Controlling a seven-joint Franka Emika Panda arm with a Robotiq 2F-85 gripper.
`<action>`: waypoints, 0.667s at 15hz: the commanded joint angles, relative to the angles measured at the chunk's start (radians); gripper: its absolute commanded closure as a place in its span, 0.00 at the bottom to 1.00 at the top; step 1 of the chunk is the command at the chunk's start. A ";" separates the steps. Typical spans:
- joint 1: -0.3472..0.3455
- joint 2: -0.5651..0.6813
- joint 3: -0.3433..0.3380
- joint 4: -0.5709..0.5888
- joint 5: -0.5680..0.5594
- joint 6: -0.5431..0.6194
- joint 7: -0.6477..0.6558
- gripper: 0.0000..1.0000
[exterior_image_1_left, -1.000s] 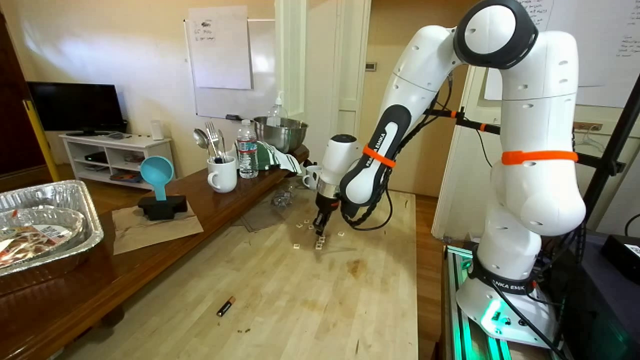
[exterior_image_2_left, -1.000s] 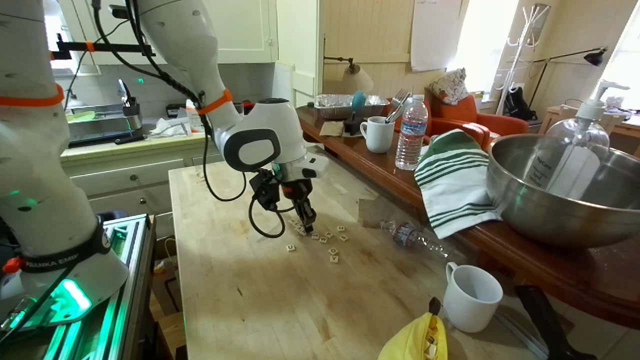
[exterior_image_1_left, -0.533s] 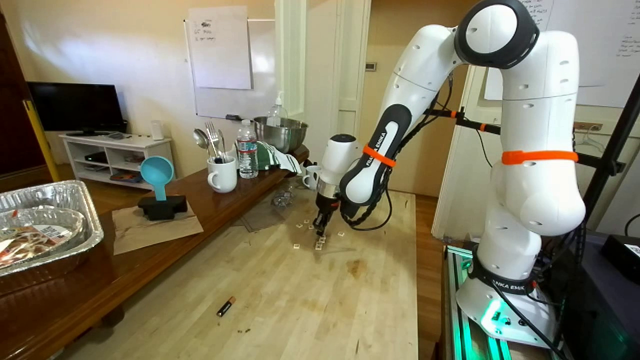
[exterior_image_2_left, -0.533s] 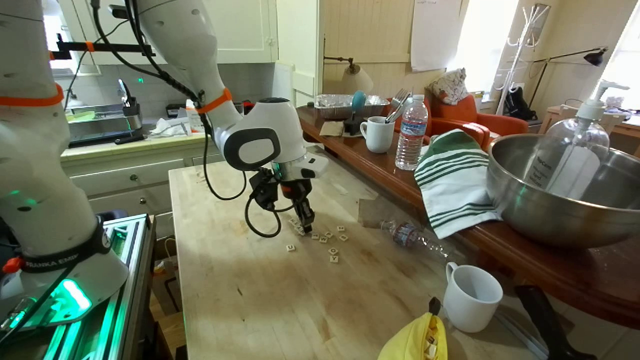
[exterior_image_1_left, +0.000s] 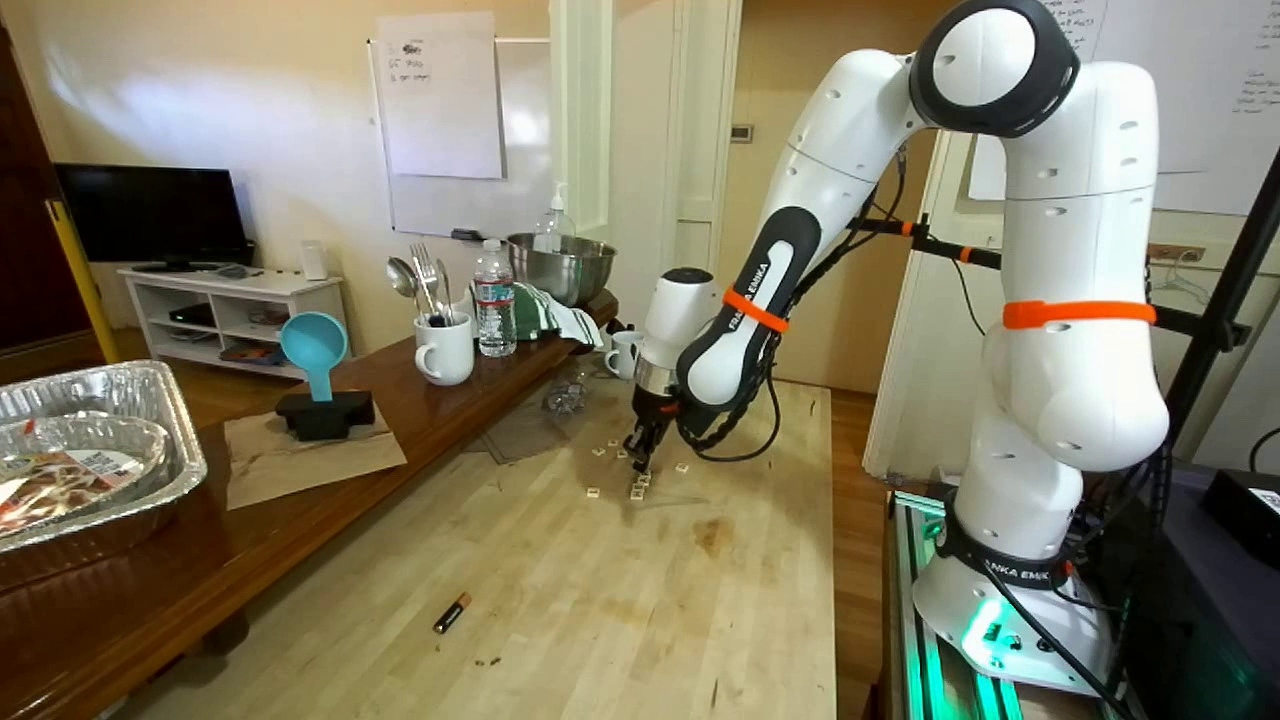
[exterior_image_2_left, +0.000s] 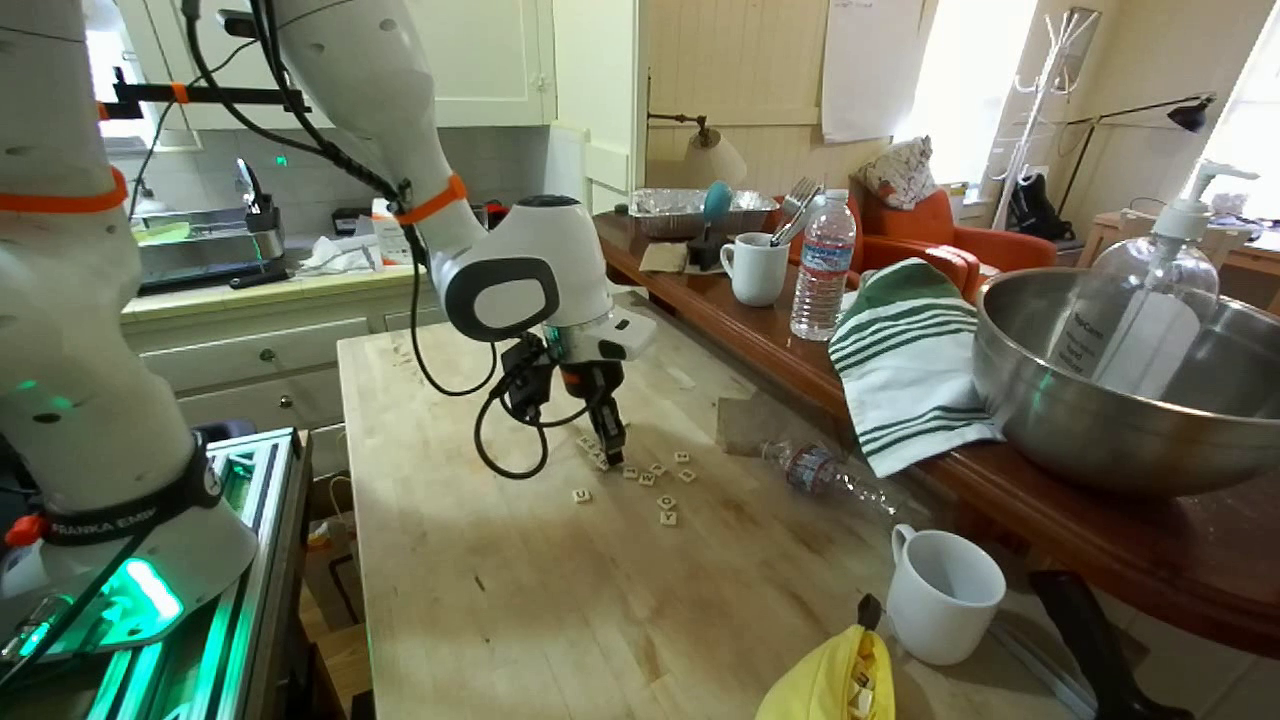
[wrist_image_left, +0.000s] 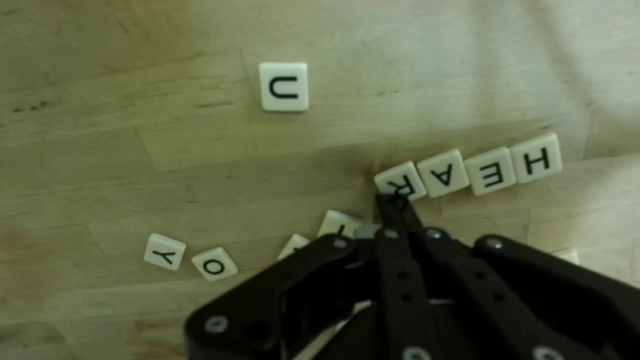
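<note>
My gripper (wrist_image_left: 392, 199) is shut, its black fingertips together over the lower edge of the R tile (wrist_image_left: 396, 175). Nothing shows between them; I cannot tell whether they touch the tile. The R tile ends a tilted row with the A tile (wrist_image_left: 443, 173), E tile (wrist_image_left: 490, 171) and H tile (wrist_image_left: 536, 158). The U tile (wrist_image_left: 284, 86) lies apart, above the row. The Y tile (wrist_image_left: 164, 251) and O tile (wrist_image_left: 214, 264) lie lower left. The fingers partly hide further tiles (wrist_image_left: 338, 223). In both exterior views the gripper (exterior_image_1_left: 638, 464) (exterior_image_2_left: 613, 458) points down at the tabletop among the tiles.
A battery (exterior_image_1_left: 452, 612) lies on the wooden table (exterior_image_1_left: 600, 600). A crumpled bottle (exterior_image_2_left: 825, 475), white mug (exterior_image_2_left: 943, 597), yellow pouch (exterior_image_2_left: 830, 680) and black handle (exterior_image_2_left: 1095, 640) are on the table. The raised brown ledge (exterior_image_2_left: 690, 290) holds a metal bowl (exterior_image_2_left: 1120, 440), towel (exterior_image_2_left: 905, 370) and water bottle (exterior_image_2_left: 825, 270).
The wrist has turned slightly, and its camera and cable loop have swung left in an exterior view. The fingertips have shifted only slightly and stay by the row. The tiles look unmoved.
</note>
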 joint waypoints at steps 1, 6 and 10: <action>-0.022 0.034 0.052 -0.030 0.077 -0.010 0.021 1.00; -0.039 0.023 0.080 -0.033 0.134 -0.014 0.014 1.00; -0.043 0.025 0.095 -0.032 0.163 -0.012 0.019 1.00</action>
